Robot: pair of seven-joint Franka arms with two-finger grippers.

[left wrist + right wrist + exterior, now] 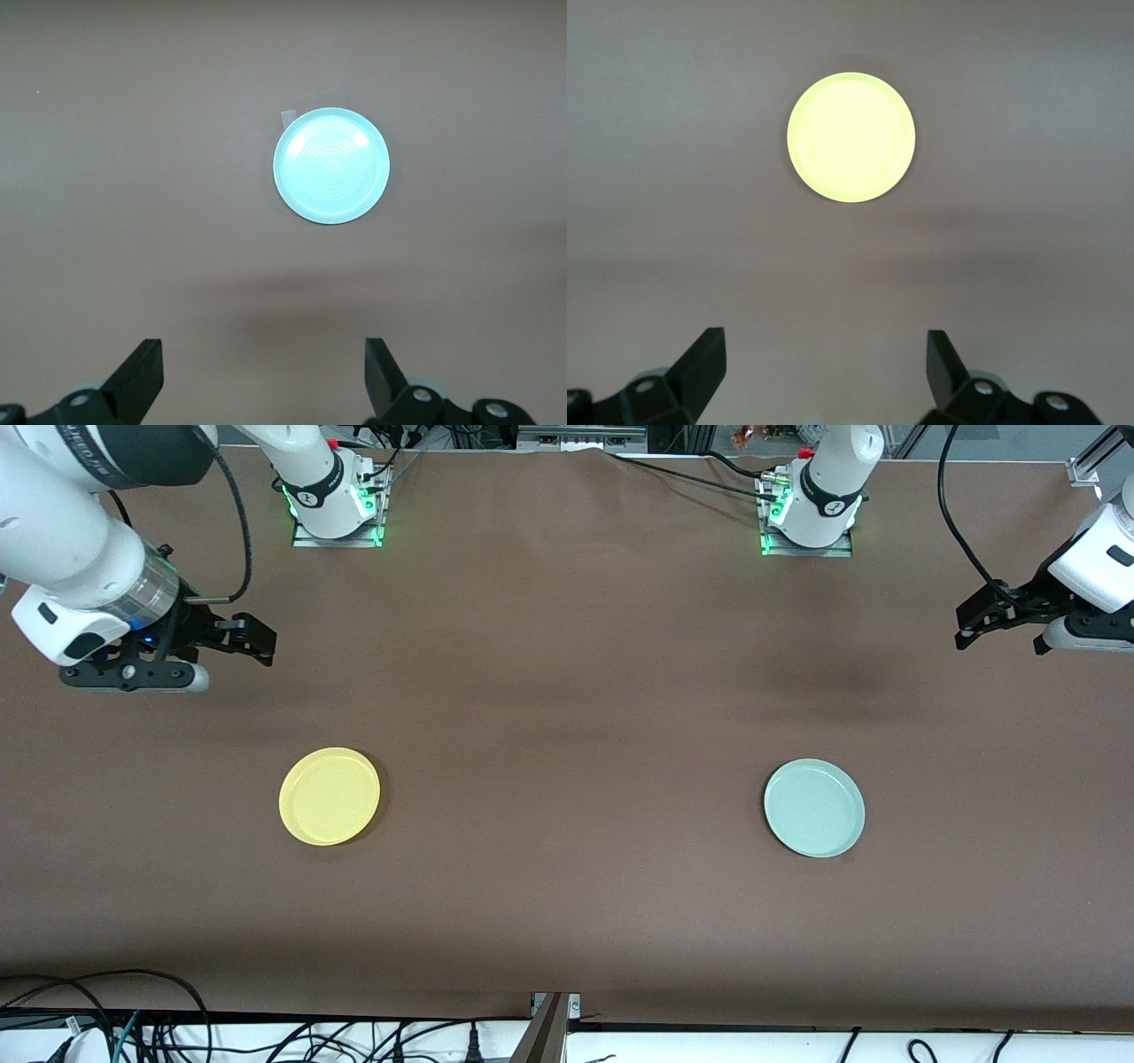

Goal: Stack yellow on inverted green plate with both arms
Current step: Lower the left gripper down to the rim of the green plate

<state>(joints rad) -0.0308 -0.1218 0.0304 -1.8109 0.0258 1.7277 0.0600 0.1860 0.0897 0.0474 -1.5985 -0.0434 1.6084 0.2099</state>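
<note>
While both plates are lying flat on the table (pixel 567 921), I am weighing the risks. Green (pixel 814 807) is sitting rim-up toward the left arm's end, well apart from yellow (pixel 330 795), which is lying level with it toward the right arm's end. The left gripper (pixel 992 622) is hanging high over bare table, farther from the front camera than green, with its jaws spread wide and holding nothing. The right gripper (pixel 244 642) is hovering likewise, farther back than yellow, also spread and empty. I am judging the flip the danger: a thin rim lying flush gives fingers little to catch, so green may be skidding away or dropping mid-turn. Yellow may then be sliding off a smooth underside.
</note>
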